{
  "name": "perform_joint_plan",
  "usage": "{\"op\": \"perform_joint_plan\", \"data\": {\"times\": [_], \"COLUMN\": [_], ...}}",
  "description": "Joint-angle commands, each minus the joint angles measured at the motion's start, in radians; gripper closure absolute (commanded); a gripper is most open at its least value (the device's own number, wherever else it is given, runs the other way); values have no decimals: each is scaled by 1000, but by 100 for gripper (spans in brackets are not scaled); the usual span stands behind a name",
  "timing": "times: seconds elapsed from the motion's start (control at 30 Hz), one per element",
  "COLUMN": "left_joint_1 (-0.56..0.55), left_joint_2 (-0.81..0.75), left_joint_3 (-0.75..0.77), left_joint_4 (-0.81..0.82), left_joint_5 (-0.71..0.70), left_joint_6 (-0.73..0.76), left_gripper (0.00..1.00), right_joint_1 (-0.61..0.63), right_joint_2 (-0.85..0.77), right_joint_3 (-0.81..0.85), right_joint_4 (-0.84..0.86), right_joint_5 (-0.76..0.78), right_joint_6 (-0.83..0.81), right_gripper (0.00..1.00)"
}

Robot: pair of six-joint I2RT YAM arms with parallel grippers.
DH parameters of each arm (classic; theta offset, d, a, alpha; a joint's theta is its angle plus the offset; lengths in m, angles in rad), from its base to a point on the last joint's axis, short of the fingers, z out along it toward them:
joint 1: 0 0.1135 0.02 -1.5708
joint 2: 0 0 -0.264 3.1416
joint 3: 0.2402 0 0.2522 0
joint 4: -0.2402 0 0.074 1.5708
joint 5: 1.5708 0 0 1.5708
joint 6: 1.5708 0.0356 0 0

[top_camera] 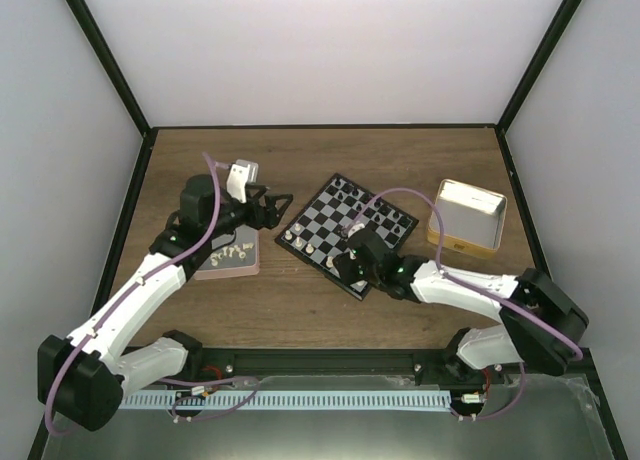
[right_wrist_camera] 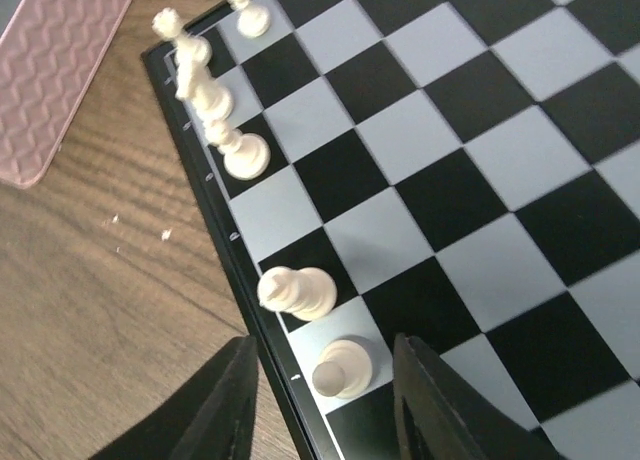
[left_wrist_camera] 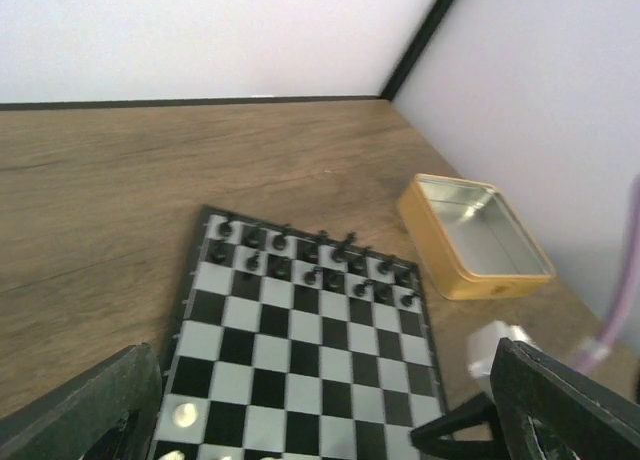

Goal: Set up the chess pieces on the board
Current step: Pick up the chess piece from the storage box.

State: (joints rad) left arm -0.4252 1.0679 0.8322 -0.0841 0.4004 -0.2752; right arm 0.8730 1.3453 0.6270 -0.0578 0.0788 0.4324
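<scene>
Right pincer (right_wrist_camera: pixel 325 352), partly spread, straddles 1 cream piece (right_wrist_camera: pixel 340 368), seemingly without touching it, by the board (right_wrist_camera: pixel 420 180) corner nearest the table's front edge. Left pincer (left_wrist_camera: pixel 322 365) gapes wide.

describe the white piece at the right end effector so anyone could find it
Find the chessboard edge facing the pink tray, lined with cream-white pieces. The one in that line, inside the open right end effector, is a short flat-topped piece, squatter than its taller neighbour.
</scene>
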Motion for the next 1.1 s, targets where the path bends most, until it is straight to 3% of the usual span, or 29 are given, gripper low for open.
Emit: {"op": "perform_joint_plan", "data": {"times": [0.0,0.1,0.2,0.37,0.6,0.83,1.07], "left_joint_1": [7,21,73,176,283,316,319], "left_joint_2": [-20,23,104,203,365,502,575], "left_joint_3": [-4,11,22,-27,5,42,44], "left_joint_4": [-85,-248,-393,-415,-334,-282,-215], "left_joint_5": [-265,-550,-657,-589,-487,-469,-499], "left_joint_6": [-96,-216,-289,-331,-318,-305,-301], "left_gripper": [8,12,38,48,47,60,63], "right_joint_1": [7,7,7,6,6,7,6], "right_joint_2": [-51,-80,-98,-89,-96,-121,-113], "right_joint_3": [78,105,114,125,123,116,122], "right_joint_4": [-94,-124,-118,-122,-120,-131,-126], "right_joint_5": [107,146,148,127,108,115,116], "right_joint_6": [79,117,136,145,158,165,162], "right_gripper": [59,57,56,56,57,58,59]}}
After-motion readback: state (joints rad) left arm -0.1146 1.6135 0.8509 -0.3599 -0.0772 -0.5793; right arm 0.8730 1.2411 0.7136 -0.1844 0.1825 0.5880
